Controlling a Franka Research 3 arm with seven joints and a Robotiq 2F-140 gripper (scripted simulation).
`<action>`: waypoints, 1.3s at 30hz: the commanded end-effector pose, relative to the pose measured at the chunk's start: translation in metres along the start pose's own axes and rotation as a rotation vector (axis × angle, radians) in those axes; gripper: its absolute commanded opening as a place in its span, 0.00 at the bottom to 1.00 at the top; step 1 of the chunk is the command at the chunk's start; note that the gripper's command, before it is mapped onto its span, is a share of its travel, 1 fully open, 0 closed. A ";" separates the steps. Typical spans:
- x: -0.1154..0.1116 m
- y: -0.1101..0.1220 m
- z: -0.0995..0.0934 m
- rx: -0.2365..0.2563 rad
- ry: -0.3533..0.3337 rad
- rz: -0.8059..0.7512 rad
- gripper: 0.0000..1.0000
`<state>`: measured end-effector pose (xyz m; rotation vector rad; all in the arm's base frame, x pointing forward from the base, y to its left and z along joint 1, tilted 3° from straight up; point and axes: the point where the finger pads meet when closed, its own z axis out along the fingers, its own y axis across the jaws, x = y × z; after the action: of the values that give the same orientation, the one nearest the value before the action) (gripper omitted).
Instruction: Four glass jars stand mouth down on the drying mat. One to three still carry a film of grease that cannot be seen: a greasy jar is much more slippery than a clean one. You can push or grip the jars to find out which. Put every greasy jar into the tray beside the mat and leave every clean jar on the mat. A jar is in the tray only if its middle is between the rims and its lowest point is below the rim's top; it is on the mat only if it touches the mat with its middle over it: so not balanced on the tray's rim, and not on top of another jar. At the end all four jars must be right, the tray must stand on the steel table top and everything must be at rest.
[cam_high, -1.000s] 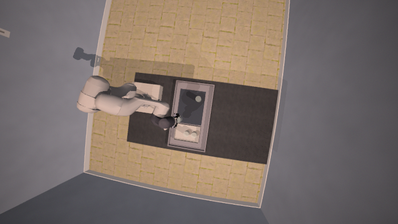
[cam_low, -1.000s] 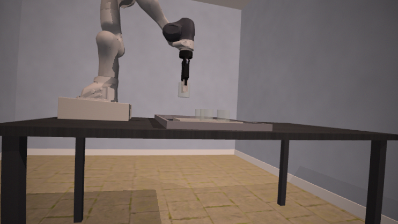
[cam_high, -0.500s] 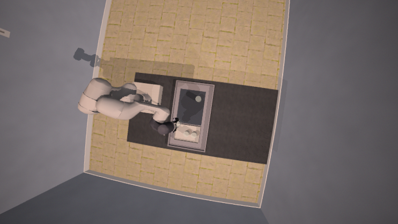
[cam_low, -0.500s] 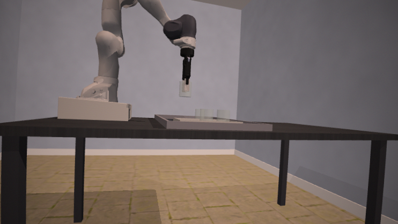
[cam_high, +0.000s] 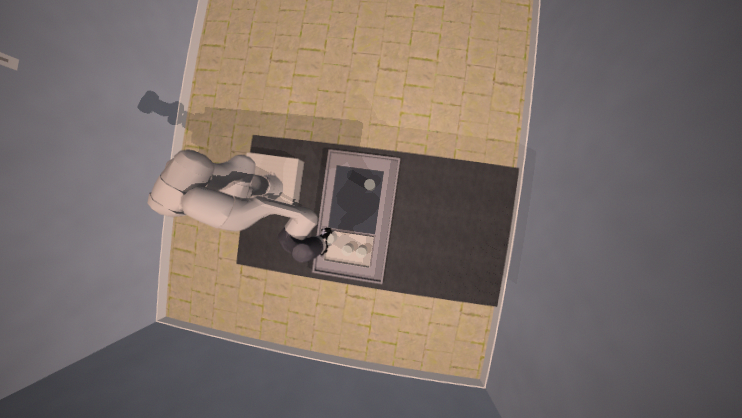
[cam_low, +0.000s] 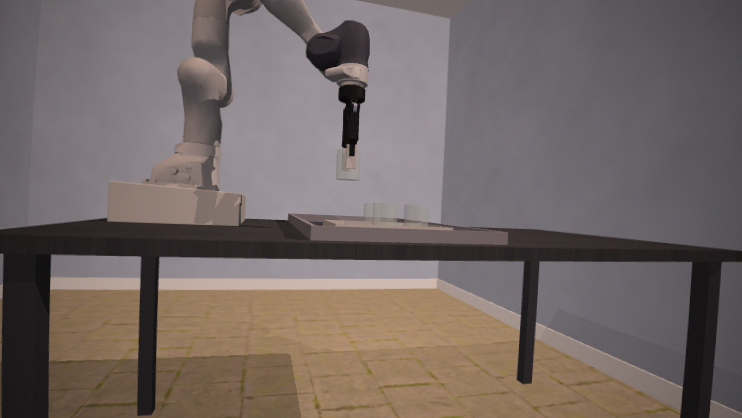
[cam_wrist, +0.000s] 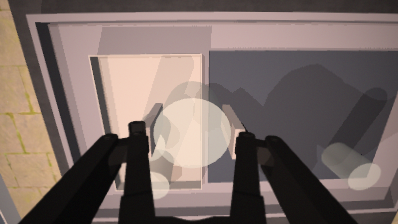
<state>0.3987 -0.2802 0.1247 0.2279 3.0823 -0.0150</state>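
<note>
A bare test room: grey walls (cam_low: 571, 103), tiled floor (cam_low: 363, 353), one dark table (cam_low: 363, 249) below the gripper (cam_low: 351, 155).

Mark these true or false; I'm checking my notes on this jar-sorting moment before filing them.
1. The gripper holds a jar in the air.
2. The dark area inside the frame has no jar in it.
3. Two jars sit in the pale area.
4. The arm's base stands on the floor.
1. True. The gripper is shut on a jar, well above the table.
2. False. One jar is in the dark area.
3. True. Two jars sit close together in the pale area.
4. False. The base stands on a pale block that rests on the table.
</note>
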 end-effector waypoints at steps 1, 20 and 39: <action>0.001 -0.012 0.000 -0.007 0.002 -0.041 0.00; 0.001 -0.068 0.001 -0.007 0.002 -0.041 0.00; 0.001 -0.084 0.017 -0.007 0.002 -0.041 0.00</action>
<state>0.3845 -0.3628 0.1149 0.1982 3.0917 -0.0034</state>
